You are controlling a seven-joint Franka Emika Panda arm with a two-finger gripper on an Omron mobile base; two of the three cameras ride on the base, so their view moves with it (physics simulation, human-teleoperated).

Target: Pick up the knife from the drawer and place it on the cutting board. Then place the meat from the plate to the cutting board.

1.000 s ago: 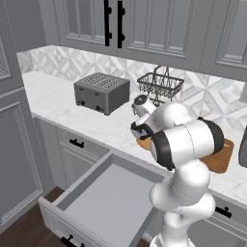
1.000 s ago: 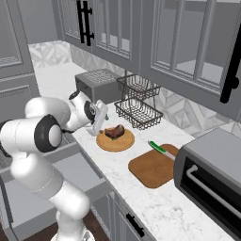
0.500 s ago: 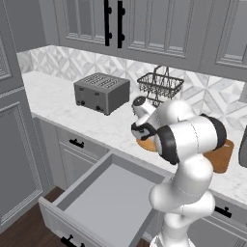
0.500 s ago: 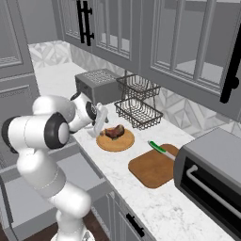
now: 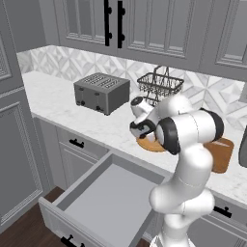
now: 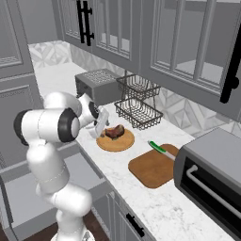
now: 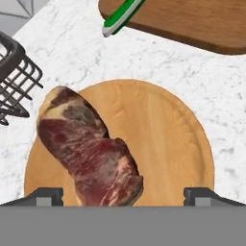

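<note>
Knife (image 6: pixel 161 150) with the bright green handle is already lying on the reddish-brown rectangular cutting board (image 6: pixel 153 167), so half looks done. Marbled dark-red meat (image 7: pixel 89 150) is still sitting on the round tan wooden plate (image 7: pixel 173 139), gripper (image 7: pixel 124 196) hovering above, fingers spread wide and gripping nothing.

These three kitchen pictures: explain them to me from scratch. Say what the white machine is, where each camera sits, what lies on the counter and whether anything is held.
The white machine is a jointed robot arm ending in a two-finger gripper. Two cameras ride on its base, behind it to the left and right. The third sits on the hand, looking down along the fingers.

On the marble counter sits a round wooden plate with the meat on it. Beside it lies the cutting board, carrying the green-handled knife. The drawer stands open below.

The gripper is open above the plate, holding nothing.
</note>
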